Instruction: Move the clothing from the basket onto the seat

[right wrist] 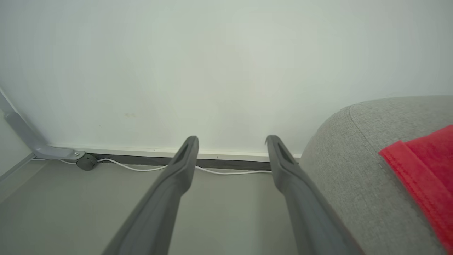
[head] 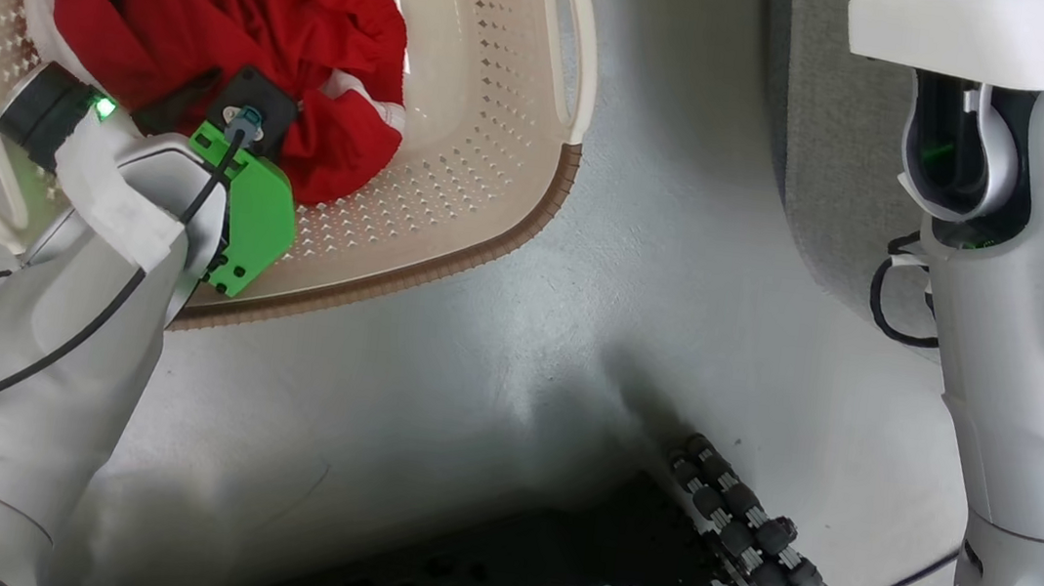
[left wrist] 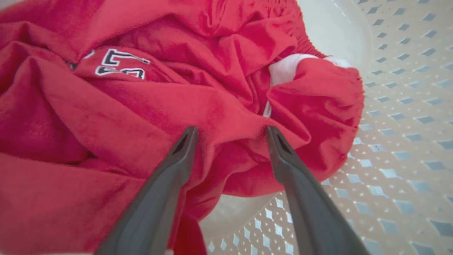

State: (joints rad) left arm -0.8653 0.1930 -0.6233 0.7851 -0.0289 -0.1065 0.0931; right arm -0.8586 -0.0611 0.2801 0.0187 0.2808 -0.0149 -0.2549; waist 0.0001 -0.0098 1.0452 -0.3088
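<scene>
Soft red cloth clothing (left wrist: 148,117) lies in the smooth perforated plastic basket (head: 491,132); the seat (right wrist: 357,159) is matt grey weave.

Grey floor (head: 576,338), basket (head: 493,113) on it, seat (head: 823,150) beside

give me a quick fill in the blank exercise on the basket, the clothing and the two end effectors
1. The clothing heaped in the basket is mostly ____ in colour.
2. The left end effector is down at that heap with its jaws ____.
3. The right end effector is beside the seat, which is upholstered in ____ fabric.

Missing words: red; open; grey
</scene>
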